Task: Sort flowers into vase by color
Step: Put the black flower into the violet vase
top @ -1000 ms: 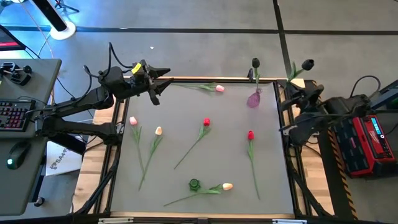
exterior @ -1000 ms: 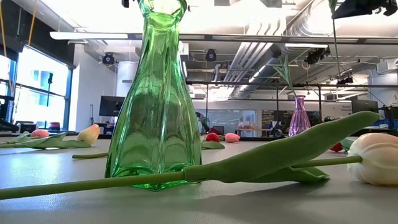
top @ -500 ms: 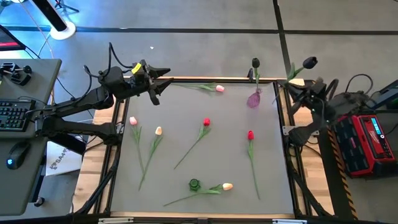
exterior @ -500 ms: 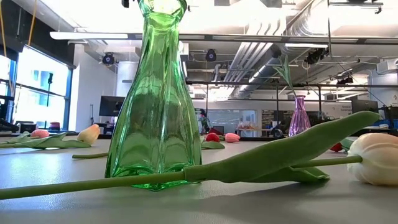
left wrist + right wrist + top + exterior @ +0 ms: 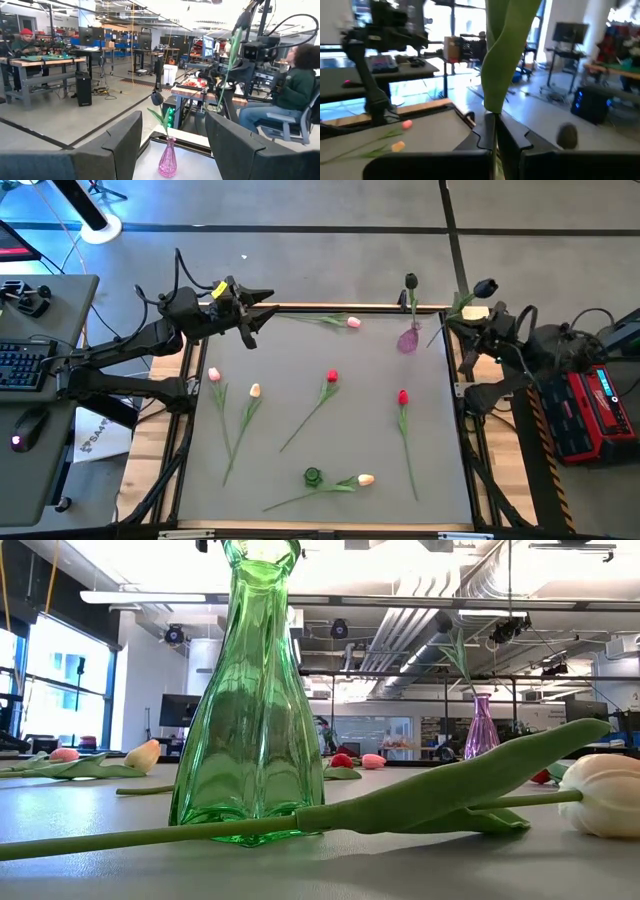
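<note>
Overhead arrangement of the table (image 5: 330, 340), with both arms at its far corners. The right gripper (image 5: 470, 315) sat at the far right corner, its jaws clamped on the stem of a near-black tulip (image 5: 485, 286); the dark head stood beyond the table edge, just right of the purple vase (image 5: 408, 340). In the right wrist view the green stem and leaf (image 5: 507, 55) rose between the closed fingers (image 5: 512, 137).

The purple vase stood near the far edge and already held another dark tulip (image 5: 410, 281). In the left wrist view this vase (image 5: 168, 159) appeared between the left arm's fingers (image 5: 125, 140), which were spread apart and held nothing; the left gripper (image 5: 255, 315) waited at the far left corner.

Six flowers lay flat on the table: a pink one (image 5: 353, 322) along the far edge, a pink one (image 5: 214, 375) and a cream one (image 5: 255, 390) on the left, two red ones (image 5: 332, 377) (image 5: 403, 396) toward the middle and right, and a cream one (image 5: 366, 479) at the near edge. The green vase (image 5: 312, 476) stood just beside that last stem; in the low view it (image 5: 255, 690) filled the foreground, with the stem and leaf (image 5: 450, 790) lying across its base and the cream head (image 5: 605, 795) to the right. A seated person (image 5: 295, 95) was visible beyond the table.
</note>
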